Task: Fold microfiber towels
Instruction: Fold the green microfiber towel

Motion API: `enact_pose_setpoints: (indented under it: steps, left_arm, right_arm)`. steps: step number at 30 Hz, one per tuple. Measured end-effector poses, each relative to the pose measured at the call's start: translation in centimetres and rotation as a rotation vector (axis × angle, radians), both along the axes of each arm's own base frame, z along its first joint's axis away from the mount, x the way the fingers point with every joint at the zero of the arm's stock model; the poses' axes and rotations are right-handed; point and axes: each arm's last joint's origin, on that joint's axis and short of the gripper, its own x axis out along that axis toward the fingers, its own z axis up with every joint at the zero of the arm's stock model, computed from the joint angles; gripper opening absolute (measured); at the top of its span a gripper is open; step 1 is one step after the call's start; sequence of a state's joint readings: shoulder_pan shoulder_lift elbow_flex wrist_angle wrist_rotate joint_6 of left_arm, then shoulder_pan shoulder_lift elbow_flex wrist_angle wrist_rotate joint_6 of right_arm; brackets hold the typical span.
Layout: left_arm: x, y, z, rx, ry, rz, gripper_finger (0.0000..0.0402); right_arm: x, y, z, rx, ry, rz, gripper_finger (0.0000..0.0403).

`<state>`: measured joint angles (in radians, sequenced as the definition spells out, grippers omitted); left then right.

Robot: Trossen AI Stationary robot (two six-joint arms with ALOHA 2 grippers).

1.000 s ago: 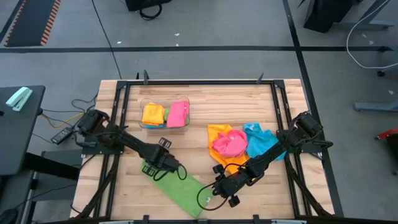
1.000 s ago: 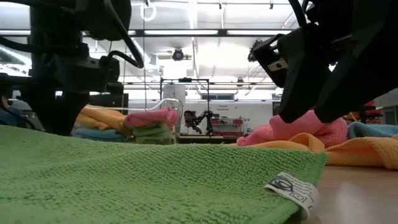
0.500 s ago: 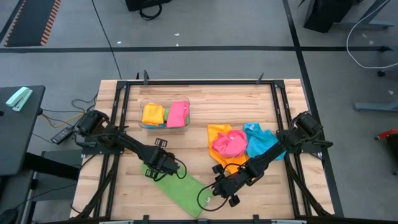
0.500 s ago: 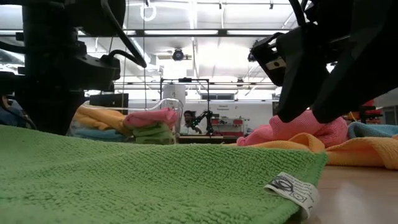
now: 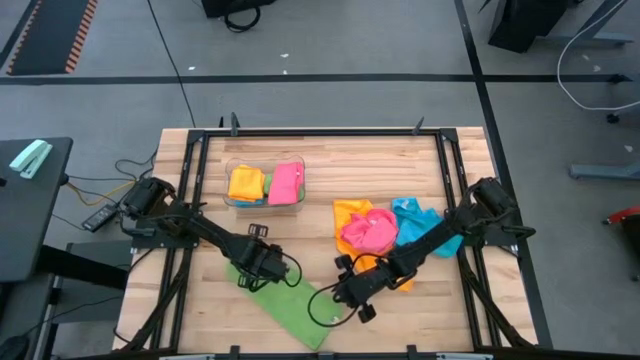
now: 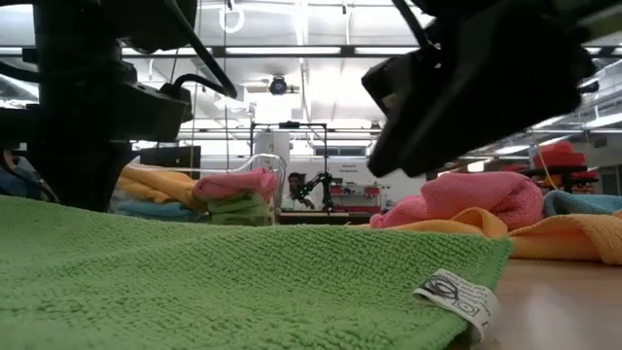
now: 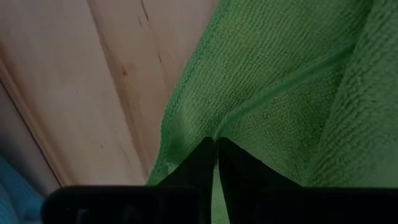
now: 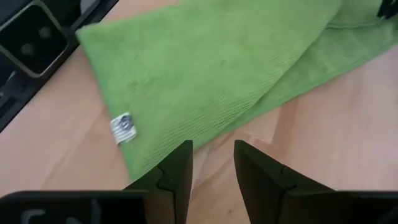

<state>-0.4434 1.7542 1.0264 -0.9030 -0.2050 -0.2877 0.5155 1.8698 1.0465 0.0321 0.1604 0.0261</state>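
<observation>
- Two grippers at work on one green towel (image 5: 287, 306), lying part-folded on the desk (image 5: 330, 175).
- Left gripper (image 7: 216, 149): fingers pinched shut on a green edge fold.
- Right gripper (image 8: 212, 163): fingers parted, empty, just short of the tagged corner ahead.
- Likely step: mid-fold; next, right gripper moving past that corner toward the left one.
- Pink, orange, blue towels (image 5: 385, 228) heaped behind right fingers.
</observation>
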Motion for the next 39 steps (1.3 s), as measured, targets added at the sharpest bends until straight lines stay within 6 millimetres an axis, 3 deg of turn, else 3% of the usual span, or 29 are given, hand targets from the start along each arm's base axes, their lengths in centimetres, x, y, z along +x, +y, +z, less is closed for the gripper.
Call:
enact_pose_setpoints:
  steps: [15, 26, 39]
  left_arm:
    - [0.2, -0.2, 0.0, -0.017, -0.043, 0.066, 0.0030]
    - [0.8, -0.5, 0.0, -0.059, -0.131, 0.245, 0.0027]
    - [1.0, -0.4, 0.0, -0.063, -0.136, 0.209, 0.0017]
  right_arm:
    - [2.2, -1.3, 2.0, 0.032, -0.061, -0.056, 0.0126]
    - [3.6, -1.4, 4.0, 0.062, -0.120, -0.075, 0.0126]
    - [5.1, -0.7, 7.6, 0.115, -0.223, -0.075, 0.0126]
